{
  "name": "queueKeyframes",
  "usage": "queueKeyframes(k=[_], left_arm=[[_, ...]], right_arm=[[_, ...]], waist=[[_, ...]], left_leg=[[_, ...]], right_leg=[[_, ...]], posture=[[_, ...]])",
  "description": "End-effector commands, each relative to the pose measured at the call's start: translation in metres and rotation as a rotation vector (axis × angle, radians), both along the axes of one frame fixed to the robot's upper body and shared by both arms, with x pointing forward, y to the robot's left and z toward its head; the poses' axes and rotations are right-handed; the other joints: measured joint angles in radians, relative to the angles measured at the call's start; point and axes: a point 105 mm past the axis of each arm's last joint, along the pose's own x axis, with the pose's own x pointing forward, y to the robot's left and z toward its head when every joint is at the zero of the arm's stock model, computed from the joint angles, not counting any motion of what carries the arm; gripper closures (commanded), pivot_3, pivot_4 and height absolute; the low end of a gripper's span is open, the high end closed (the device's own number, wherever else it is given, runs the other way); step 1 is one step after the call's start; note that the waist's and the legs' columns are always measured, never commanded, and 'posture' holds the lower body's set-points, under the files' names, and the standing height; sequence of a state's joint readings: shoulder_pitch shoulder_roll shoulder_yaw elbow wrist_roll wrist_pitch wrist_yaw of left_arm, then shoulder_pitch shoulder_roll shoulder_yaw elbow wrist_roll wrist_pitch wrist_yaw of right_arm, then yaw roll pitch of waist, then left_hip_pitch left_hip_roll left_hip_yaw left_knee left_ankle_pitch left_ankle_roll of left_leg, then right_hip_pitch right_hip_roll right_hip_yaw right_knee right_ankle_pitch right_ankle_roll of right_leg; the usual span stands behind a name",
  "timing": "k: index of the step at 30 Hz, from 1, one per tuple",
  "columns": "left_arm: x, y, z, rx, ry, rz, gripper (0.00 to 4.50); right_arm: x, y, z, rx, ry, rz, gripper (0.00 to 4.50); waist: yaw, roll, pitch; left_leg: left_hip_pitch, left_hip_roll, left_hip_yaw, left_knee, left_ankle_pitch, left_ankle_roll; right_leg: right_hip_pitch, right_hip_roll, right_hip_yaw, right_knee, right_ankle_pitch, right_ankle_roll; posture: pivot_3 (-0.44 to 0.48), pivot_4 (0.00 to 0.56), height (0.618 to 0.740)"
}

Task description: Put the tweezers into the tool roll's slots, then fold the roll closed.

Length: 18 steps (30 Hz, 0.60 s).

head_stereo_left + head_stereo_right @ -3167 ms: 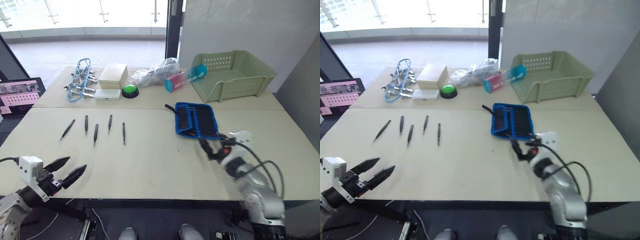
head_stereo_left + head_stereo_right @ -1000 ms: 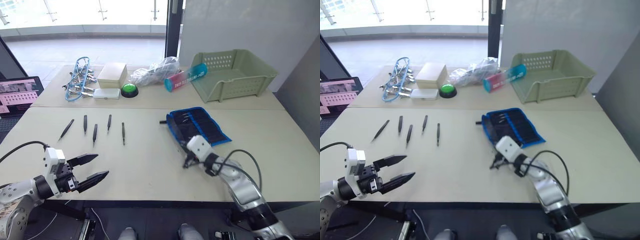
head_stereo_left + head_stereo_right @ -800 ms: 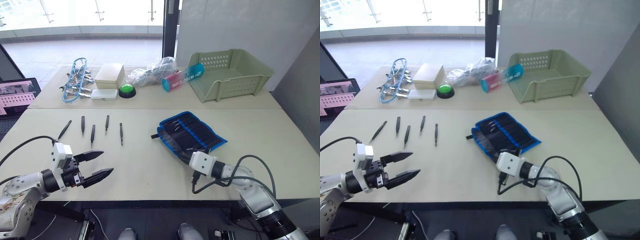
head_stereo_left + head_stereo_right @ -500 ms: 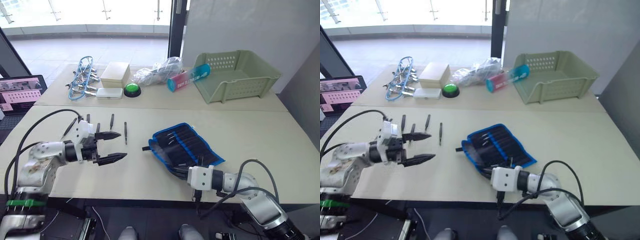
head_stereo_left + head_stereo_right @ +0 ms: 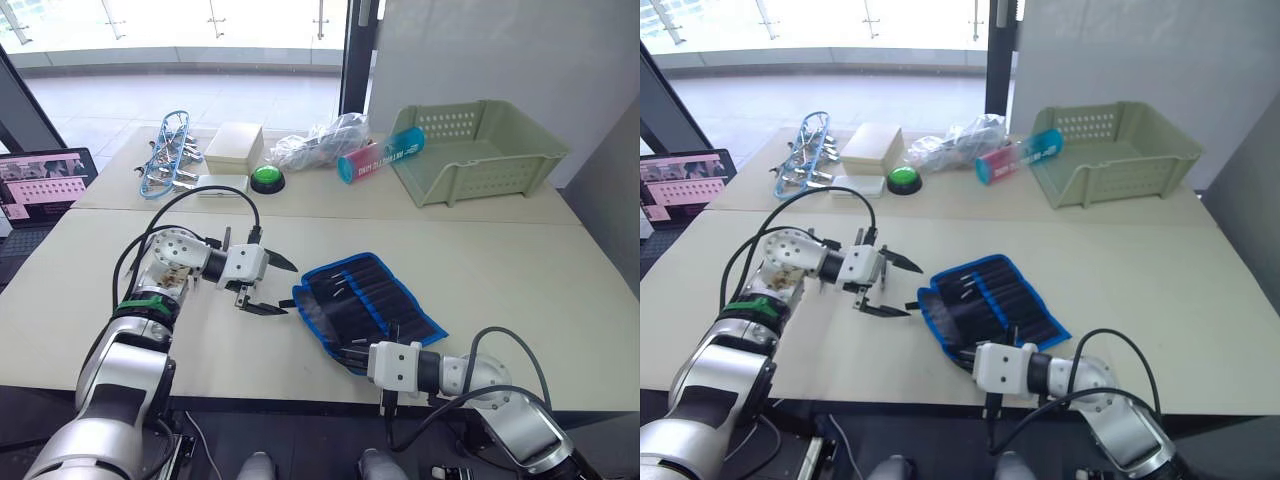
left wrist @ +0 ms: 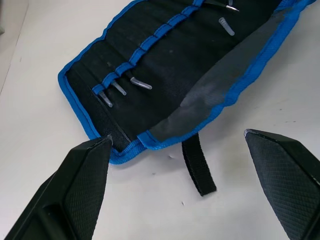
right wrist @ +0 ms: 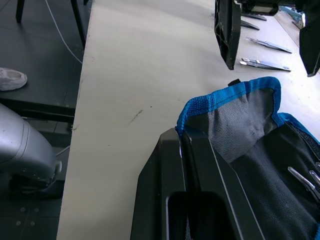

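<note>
Roll (image 5: 368,308) — limp fabric, light; take its blue hem, not the strap (image 6: 199,166). Right gripper (image 7: 184,145) pinches the near flap; left gripper (image 5: 268,287) gapes beside it.

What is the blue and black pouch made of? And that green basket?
The tool roll looks like soft black woven fabric with bright blue stitched edging; its flap bends and creases. The green basket seems to be hard matte plastic, with moulded rows of small holes in its walls.
</note>
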State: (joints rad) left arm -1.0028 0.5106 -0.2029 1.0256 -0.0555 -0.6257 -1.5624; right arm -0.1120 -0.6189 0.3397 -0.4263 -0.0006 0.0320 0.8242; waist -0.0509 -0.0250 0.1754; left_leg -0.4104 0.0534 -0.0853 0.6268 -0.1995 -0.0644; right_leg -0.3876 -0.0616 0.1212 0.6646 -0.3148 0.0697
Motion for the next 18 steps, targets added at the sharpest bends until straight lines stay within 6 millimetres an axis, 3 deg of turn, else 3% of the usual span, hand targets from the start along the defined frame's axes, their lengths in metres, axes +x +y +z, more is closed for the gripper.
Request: queueKeyframes(k=[1,14,18], left_arm=[[0.003,-0.010,0.001,0.053,-0.063,-0.049,0.27],[0.002,-0.014,-0.009,0.142,-0.188,-0.113,4.47],[-0.002,-0.009,-0.013,0.152,-0.206,-0.134,4.47]], right_arm=[[-0.003,0.000,0.011,0.010,-0.046,-0.006,4.49],[-0.008,-0.001,0.011,0.011,-0.031,-0.016,4.50],[-0.008,-0.003,0.009,0.007,0.005,-0.038,4.50]], waist=[[0.002,0.000,0.000],[0.005,0.000,0.000],[0.004,0.000,0.000]], left_leg=[[0.000,0.000,0.000,0.000,0.000,0.000],[0.000,0.000,0.000,0.001,0.000,0.000],[0.000,0.000,0.000,0.001,0.000,0.000]], right_leg=[[0.000,0.000,0.000,0.000,0.000,0.000],[0.000,0.000,0.000,0.000,0.000,0.000],[0.000,0.000,0.000,0.001,0.000,0.000]], posture=[[0.000,0.150,0.740],[0.000,0.150,0.740],[0.000,0.150,0.740]])
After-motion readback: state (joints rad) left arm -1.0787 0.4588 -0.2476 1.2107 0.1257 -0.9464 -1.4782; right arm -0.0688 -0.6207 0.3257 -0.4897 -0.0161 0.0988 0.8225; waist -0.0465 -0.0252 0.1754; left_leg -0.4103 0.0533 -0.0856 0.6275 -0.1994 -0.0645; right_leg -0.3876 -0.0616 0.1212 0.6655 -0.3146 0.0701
